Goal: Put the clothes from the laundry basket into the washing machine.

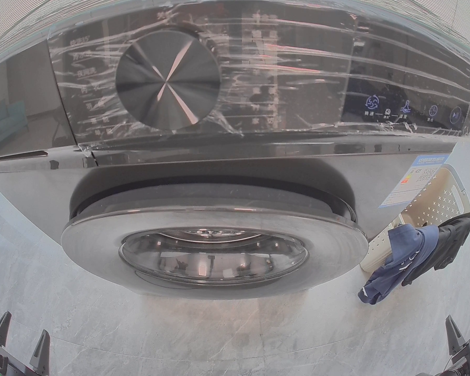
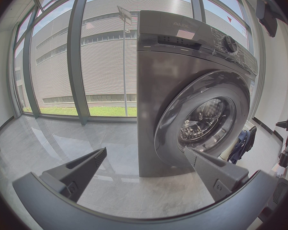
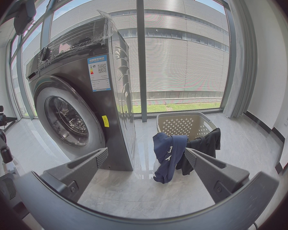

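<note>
Barely begun: washing machine door (image 1: 331, 246) closed, drum (image 1: 214, 254) apparently empty, navy garment (image 3: 168, 154) and black garment (image 3: 208, 142) draped over the laundry basket (image 3: 182, 125) rim, left gripper (image 2: 144, 150) and right gripper (image 3: 145, 150) both spread, holding nothing

**Grey machine, cream basket, navy and black clothes**

The washing machine (image 1: 219, 184) is dark metallic grey. Its door (image 1: 214, 251) is a silver-grey ring around dark glass, and its panel (image 1: 297, 79) is glossy black with blue icons. It bears a blue-and-white label (image 1: 415, 178) and a yellow sticker (image 3: 105, 121). Beside it, the cream laundry basket (image 3: 182, 125) has star-shaped cut-outs and carries a navy garment (image 3: 168, 154) with white marks and a black garment (image 3: 204, 144). The floor (image 1: 193, 330) is pale veined grey.
</note>
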